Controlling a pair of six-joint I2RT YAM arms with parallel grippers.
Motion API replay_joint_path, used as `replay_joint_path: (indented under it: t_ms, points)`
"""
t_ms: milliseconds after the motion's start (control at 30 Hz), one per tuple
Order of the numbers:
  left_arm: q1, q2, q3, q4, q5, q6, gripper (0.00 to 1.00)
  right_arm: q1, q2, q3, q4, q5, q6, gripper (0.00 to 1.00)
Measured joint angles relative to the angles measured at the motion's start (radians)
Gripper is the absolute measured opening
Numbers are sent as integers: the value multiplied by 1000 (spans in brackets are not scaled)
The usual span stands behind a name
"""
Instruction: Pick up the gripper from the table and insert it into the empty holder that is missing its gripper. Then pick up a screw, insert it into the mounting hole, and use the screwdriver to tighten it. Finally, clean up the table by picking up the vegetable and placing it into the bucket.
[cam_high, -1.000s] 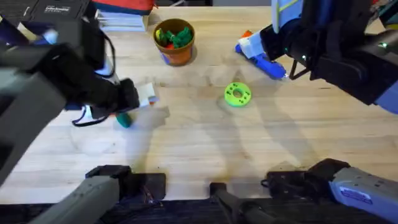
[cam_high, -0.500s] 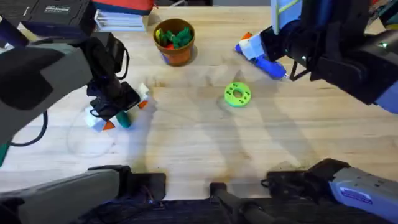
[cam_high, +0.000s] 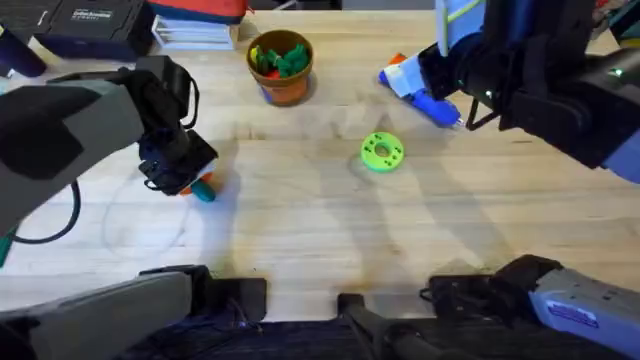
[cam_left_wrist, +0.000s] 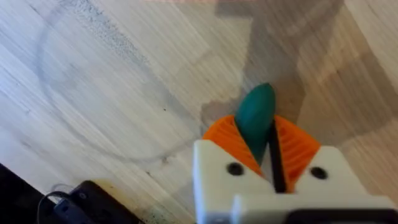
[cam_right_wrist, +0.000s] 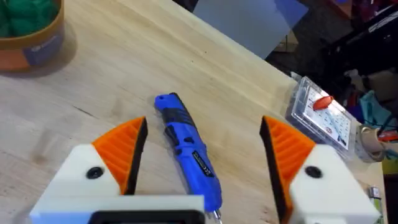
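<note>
The dark teal vegetable (cam_left_wrist: 255, 117) lies on the wooden table at the left (cam_high: 204, 193). My left gripper (cam_left_wrist: 258, 142) has come down on it, and the orange pads (cam_left_wrist: 221, 132) are shut on its sides. The orange bucket (cam_high: 280, 66) with toy vegetables stands at the back middle. The blue screwdriver (cam_right_wrist: 188, 149) lies on the table at the back right (cam_high: 433, 106). My right gripper (cam_right_wrist: 202, 146) hangs over the screwdriver, open, with its orange pads (cam_right_wrist: 127, 146) well apart on either side. The loose gripper piece, the empty holder and the screw are out of view.
A lime-green ring-shaped disc (cam_high: 381, 151) lies right of the table's middle. A dark box (cam_high: 85, 18) and stacked books (cam_high: 195, 30) sit at the back left. A clear case (cam_right_wrist: 320, 115) lies on the table's edge by the right arm.
My left gripper lowered onto the teal vegetable and shut on it. The right arm and the screwdriver stayed still.
</note>
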Motion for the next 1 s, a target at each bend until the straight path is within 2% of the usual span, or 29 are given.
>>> replay_joint_path:
  t_ms: [133, 267, 300, 333, 433, 567, 667, 867, 1000]
  points:
    - [0, -3, 5, -27, 3, 0, 20, 0, 0, 0, -12, 0, 0, 995]
    - [0, -2, 50, -123, 10, 7, 19, 0, 0, 0, -17, 0, 0, 994]
    - [0, -2, 77, -143, 10, 12, 19, 0, 1, 0, -16, 0, 0, 994]
    - [0, -1, 194, -189, 12, 15, 19, 0, 9, 0, -16, 0, 0, 994]
    - [0, -1, 339, -189, 42, 19, 19, 0, 23, 0, -17, 0, 0, 994]
    - [-15, -2, 471, -82, 101, 19, 19, 0, 27, 0, -17, 0, -1, 994]
    - [-56, -1, 497, 60, 165, 19, 19, 0, 28, 0, -17, 0, -1, 994]
    - [-203, 47, 498, 295, 232, 19, 19, 0, 28, 0, -17, 0, -1, 994]
    - [-262, 141, 498, 388, 251, 19, 19, 0, 28, 0, -17, 0, -1, 994]
